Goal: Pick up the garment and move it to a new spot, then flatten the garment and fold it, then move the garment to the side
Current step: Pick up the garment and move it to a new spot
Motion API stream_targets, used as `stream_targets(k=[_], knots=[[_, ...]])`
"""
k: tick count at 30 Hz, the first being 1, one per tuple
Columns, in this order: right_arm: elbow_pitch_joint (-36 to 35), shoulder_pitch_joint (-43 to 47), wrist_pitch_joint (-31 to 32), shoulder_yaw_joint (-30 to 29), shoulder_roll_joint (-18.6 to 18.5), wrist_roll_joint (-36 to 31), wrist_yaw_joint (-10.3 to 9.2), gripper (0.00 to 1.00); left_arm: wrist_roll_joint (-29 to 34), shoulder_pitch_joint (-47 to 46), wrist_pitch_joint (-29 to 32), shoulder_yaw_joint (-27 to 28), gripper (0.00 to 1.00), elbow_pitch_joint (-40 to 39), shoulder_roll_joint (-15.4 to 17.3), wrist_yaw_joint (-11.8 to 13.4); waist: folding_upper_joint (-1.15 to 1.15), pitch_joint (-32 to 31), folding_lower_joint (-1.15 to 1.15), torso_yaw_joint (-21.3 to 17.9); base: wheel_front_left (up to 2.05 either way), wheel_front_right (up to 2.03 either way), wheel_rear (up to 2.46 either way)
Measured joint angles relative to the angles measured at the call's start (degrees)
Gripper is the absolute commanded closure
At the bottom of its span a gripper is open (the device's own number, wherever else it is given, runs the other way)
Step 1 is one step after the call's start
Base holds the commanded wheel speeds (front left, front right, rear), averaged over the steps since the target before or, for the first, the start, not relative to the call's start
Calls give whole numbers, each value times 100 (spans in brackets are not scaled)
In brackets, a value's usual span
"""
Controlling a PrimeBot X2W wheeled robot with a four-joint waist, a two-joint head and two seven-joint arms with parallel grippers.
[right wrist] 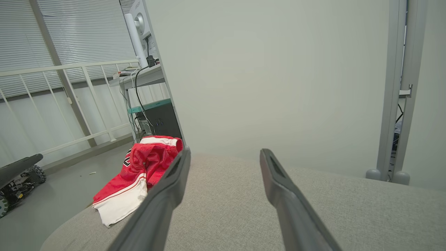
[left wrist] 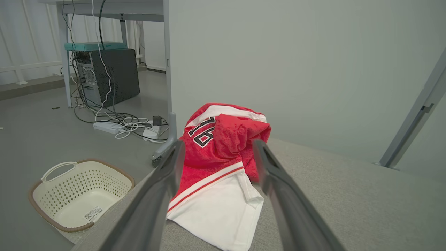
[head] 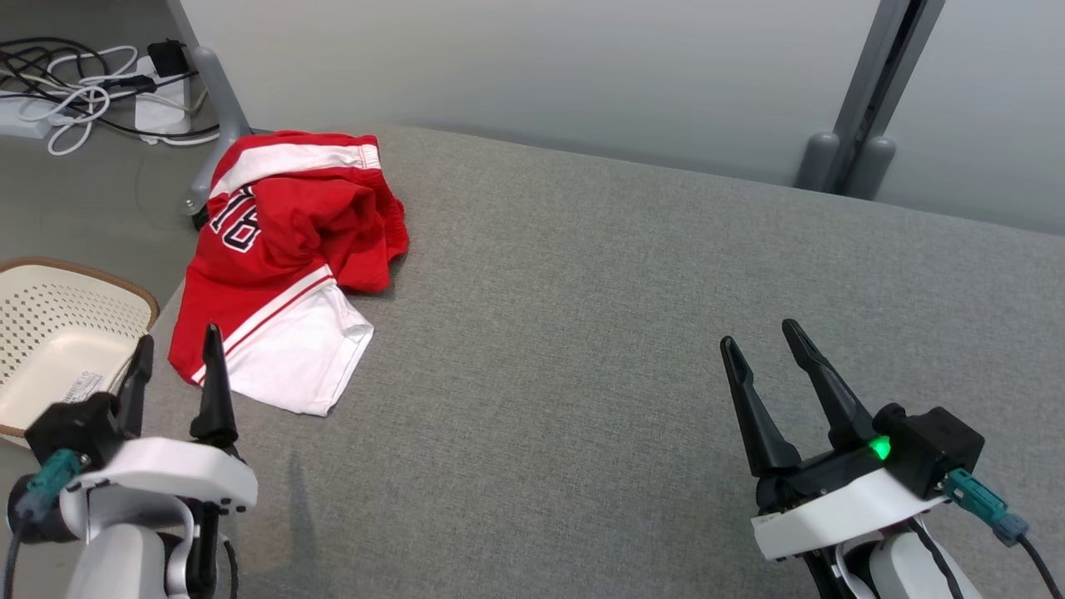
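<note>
the garment (head: pixel 283 249) lies crumpled at the far left corner of the bench (head: pixel 582 333), with its left edge reaching the bench's side. the left end effector (head: pixel 179 335) hangs close to the garment's near edge with its fingers spread wide and nothing between them. in the left wrist view the cloth sits framed between the two fingers. the right end effector (head: pixel 758 333) is well apart from the garment, over the bench's right side, also wide and empty.

the garment is soft jersey cloth: red, with white bands, a white lower panel and black numerals edged in white. it is bunched into folds at the top and flatter below. the bench wears a grey woven fabric, flat, with a rounded corner. the fingers are long, dark and tapering. a cream plastic basket (head: pixel 58 333) with perforated walls and a brown rim stands on the floor (head: pixel 83 208) beside the bench.
</note>
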Motion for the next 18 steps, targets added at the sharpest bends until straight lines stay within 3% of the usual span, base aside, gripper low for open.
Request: stream_targets(k=[18], knots=[[-582, -759, -2, 100, -81, 13, 0, 0, -899, -2111, 1622, 647, 0, 1174, 1112, -151, 0, 925, 0, -516, 0, 0, 0]])
